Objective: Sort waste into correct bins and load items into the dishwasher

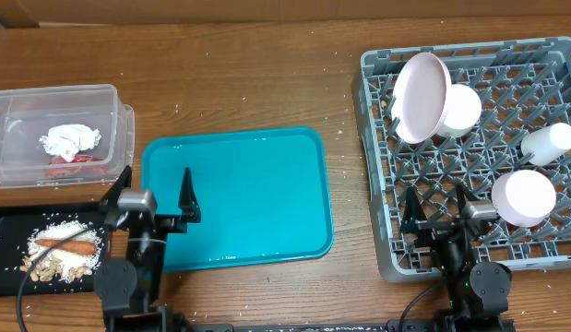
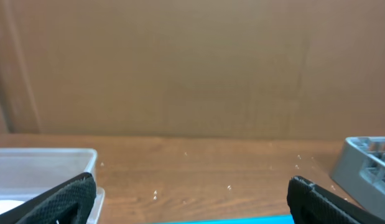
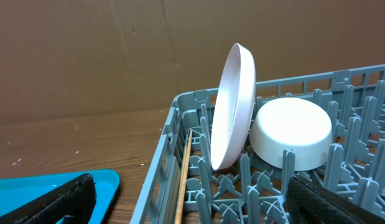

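Observation:
The dishwasher rack (image 1: 386,175) on the right holds a large white plate (image 1: 422,97) standing on edge, an upturned bowl (image 1: 462,109), a little cup (image 1: 550,143) on its side and another round white dish (image 1: 523,197). My right gripper (image 1: 439,207) hangs open over the rack's near left corner, empty; its wrist view shows the plate (image 3: 232,106) and bowl (image 3: 292,130) ahead. The clear bin (image 1: 54,111) holds a crumpled napkin (image 1: 71,140) and a red wrapper (image 1: 68,159). The black bin (image 1: 4,249) holds rice scraps and a carrot (image 1: 68,244). My left gripper (image 1: 153,192) is open and empty at the teal tray's left edge.
A bare teal tray (image 1: 234,194) lies between the bins and the rack. A thin wooden stick (image 3: 181,180) lies along the rack's left wall. Rice grains dot the wooden table (image 2: 192,174). A brown cardboard wall stands at the back.

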